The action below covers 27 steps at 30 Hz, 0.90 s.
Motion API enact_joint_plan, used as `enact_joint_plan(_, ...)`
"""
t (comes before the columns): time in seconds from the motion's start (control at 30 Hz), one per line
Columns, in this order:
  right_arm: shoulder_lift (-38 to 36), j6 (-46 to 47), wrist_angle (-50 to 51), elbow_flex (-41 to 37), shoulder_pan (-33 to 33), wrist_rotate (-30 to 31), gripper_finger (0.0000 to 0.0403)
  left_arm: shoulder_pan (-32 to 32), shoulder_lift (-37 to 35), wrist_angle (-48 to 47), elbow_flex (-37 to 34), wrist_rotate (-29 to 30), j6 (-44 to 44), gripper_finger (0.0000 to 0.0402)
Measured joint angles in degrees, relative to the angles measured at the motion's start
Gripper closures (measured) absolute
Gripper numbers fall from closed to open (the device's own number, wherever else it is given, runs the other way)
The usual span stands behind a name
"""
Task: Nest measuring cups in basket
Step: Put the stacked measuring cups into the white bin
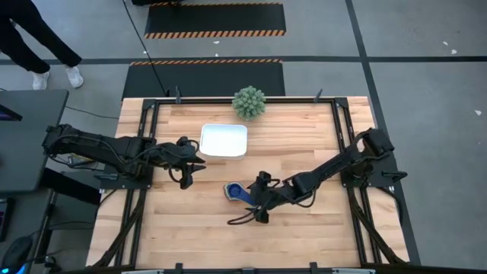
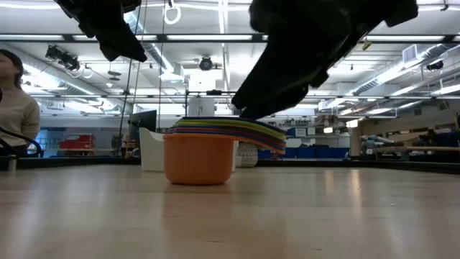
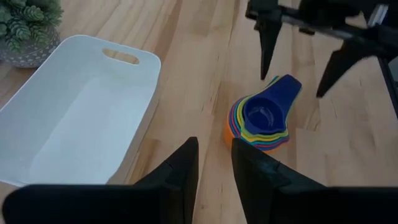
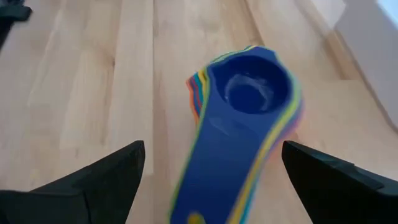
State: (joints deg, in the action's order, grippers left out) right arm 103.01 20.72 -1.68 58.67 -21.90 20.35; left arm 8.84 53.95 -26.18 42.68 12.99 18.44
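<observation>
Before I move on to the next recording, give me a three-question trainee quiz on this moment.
1. True or false: the nested stack of coloured plastic measuring cups already sits inside the shallow white rectangular basket.
2. Which cup colour is on top of the stack? A) orange B) dark blue C) green
3. Fill in: the right tool is wide ____ with the stack's handles between its fingers.

Key
1. False: the stack stands on the wooden table, apart from the empty basket.
2. B; the orange one is at the bottom.
3. open. The left tool, fingers nearly closed, waits beside the basket.
</observation>
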Motion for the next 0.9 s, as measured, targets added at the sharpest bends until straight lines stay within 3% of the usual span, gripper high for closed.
enact_joint_plan(0.3,2.88,1.88,7.99,2.08,1.04,1.65,0.0016,0.02,0.0,-0.44,0.0,-1.46,0.76,0.0298)
enact_joint_plan(0.7,2.74,0.1,8.69,2.1,3.86,-7.16,0.0034,0.02,0.0,-0.11,0.0,-1.44,0.59,0.0298)
enact_joint_plan(0.9,2.74,-0.93,8.54,2.19,3.57,-6.59,0.0048,0.61,1.0,-0.1,0.0,-3.89,3.1,0.0298)
